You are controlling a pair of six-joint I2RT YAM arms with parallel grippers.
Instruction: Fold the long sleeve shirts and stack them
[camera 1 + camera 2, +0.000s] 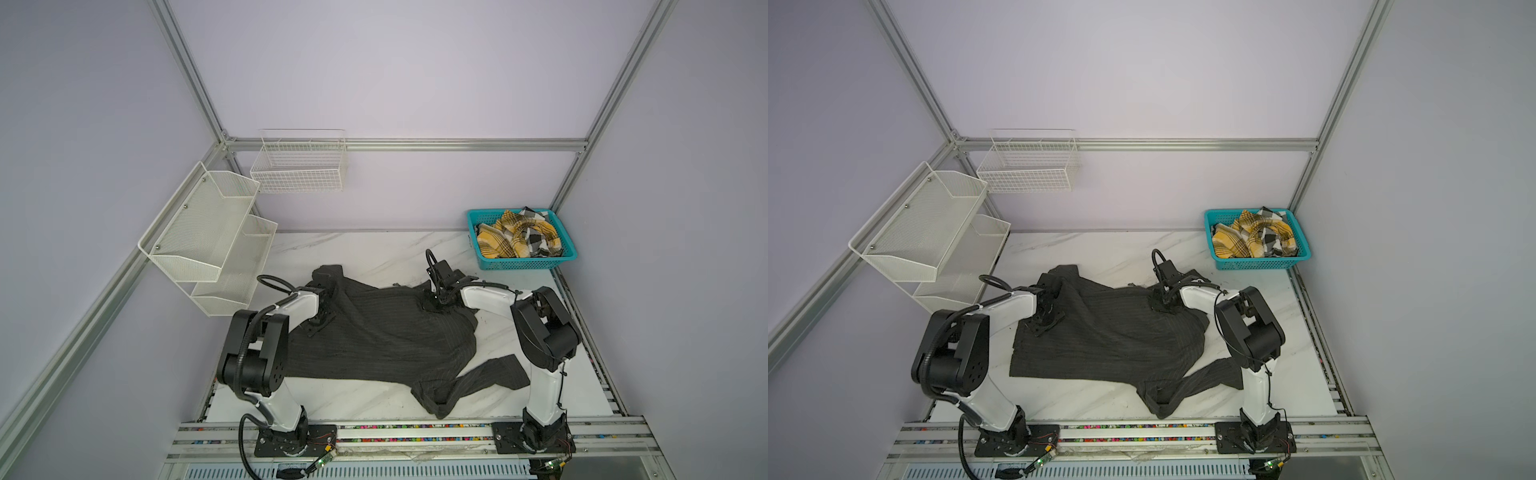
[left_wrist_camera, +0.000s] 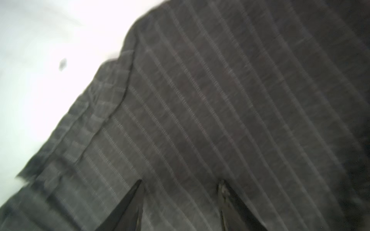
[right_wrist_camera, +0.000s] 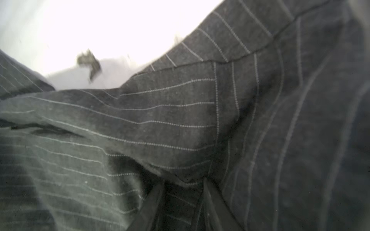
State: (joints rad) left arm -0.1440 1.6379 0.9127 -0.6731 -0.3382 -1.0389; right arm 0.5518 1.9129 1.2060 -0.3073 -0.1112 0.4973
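Barely started: charcoal shirt (image 1: 374, 332) is laid unfolded on the surface (image 1: 374, 253), plaid shirt (image 1: 519, 239) left in basket (image 1: 528, 262). Left gripper (image 2: 181, 181) jaws spread; right gripper (image 3: 183, 184) jaws partly open.

Dark charcoal shirt (image 1: 374, 332) with thin pale pinstripes. White table (image 1: 365, 251) veined in grey like marble. Yellow, black and white plaid shirt (image 1: 515, 239). Teal basket (image 1: 528, 263). White mesh shelf (image 1: 199, 232). Pale lilac walls (image 1: 415, 83).

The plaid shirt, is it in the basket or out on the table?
In the basket. The plaid shirt lies crumpled, not folded, inside the teal basket at the far right in both top views.
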